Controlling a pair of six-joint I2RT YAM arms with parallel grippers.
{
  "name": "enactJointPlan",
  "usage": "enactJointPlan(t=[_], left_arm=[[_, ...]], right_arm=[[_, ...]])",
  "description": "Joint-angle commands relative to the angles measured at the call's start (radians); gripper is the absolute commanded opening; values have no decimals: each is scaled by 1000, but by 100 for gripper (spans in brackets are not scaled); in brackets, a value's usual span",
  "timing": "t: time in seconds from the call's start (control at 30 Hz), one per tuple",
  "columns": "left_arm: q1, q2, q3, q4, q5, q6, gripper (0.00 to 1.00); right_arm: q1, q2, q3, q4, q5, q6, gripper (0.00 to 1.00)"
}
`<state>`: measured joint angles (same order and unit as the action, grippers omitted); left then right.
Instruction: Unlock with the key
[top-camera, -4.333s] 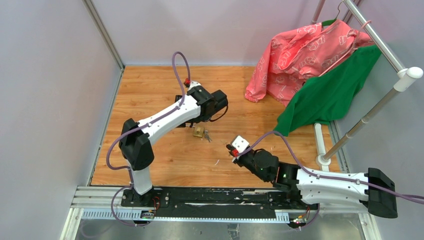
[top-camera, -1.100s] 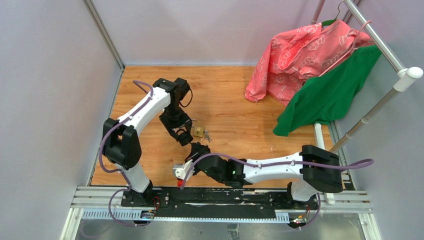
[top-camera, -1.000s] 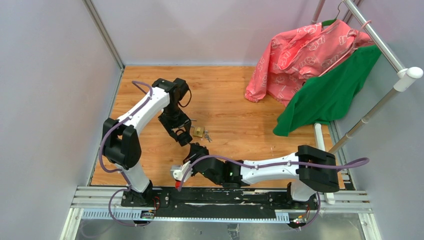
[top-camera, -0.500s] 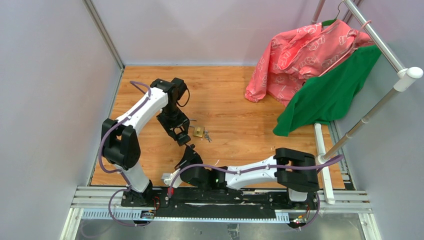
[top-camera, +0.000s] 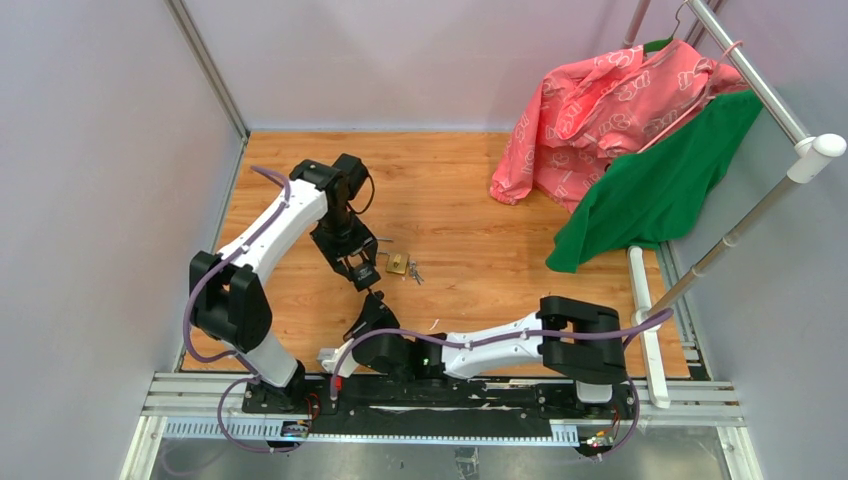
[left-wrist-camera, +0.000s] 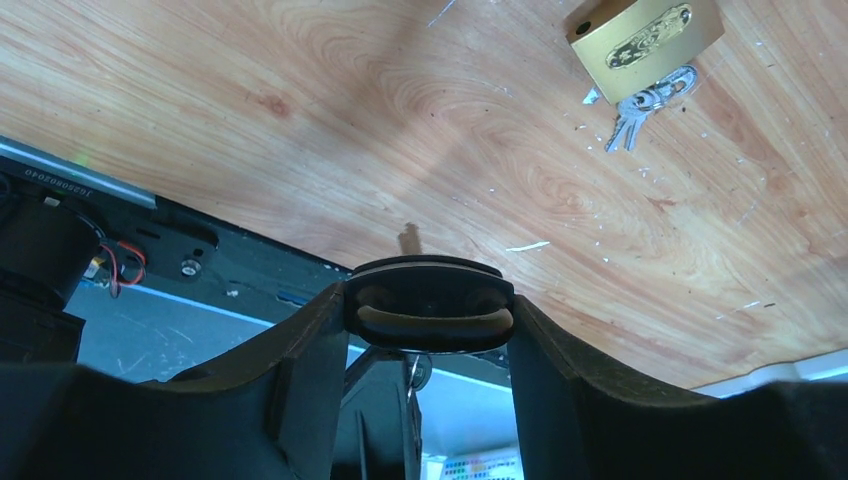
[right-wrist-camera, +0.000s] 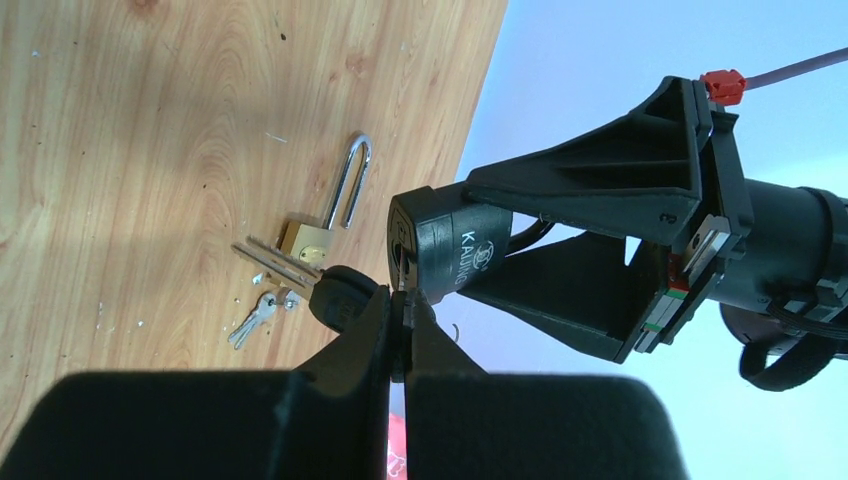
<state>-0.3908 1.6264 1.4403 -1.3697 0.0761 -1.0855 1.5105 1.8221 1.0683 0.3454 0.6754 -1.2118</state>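
Your left gripper (left-wrist-camera: 428, 318): clamping black block-shaped lock (left-wrist-camera: 428, 288). Your right gripper (right-wrist-camera: 402, 318): pinching black-headed metal key (right-wrist-camera: 336, 296). Brass padlock (top-camera: 397, 263): on wood table (top-camera: 480, 290).

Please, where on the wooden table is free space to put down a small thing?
Bare wooden tabletop lies between the brass padlock and the green cloth, and along the far edge left of the pink cloth. It is crowded near the padlock: the left end effector gripping a black lock and the right end effector gripping a black-headed key.
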Motion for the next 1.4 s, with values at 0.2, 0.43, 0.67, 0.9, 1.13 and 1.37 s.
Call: enactJointPlan(t=[0.2,0.43,0.67,0.9,1.13,1.37], left_arm=[[-22,-64,-5,-70,136,-21,0],[-22,-95,3,-71,136,-36,0],[-22,-107,-7,-69,134,-50,0],[-21,-73,28,-69,148,-34,0],[2,-49,68,-68,166,2,0],[20,-58,127,-69,133,25,0]], right_arm=[[-95,-233,-66,54,-253,110,0],[-148,-320,-101,59,-347,155,0],[-193,-387,-70,-4,-450,228,0],[-198,-397,-88,27,-400,250,0],[-236,-479,-178,55,-379,439,0],[-272,-632,-287,38,-384,657,0]])
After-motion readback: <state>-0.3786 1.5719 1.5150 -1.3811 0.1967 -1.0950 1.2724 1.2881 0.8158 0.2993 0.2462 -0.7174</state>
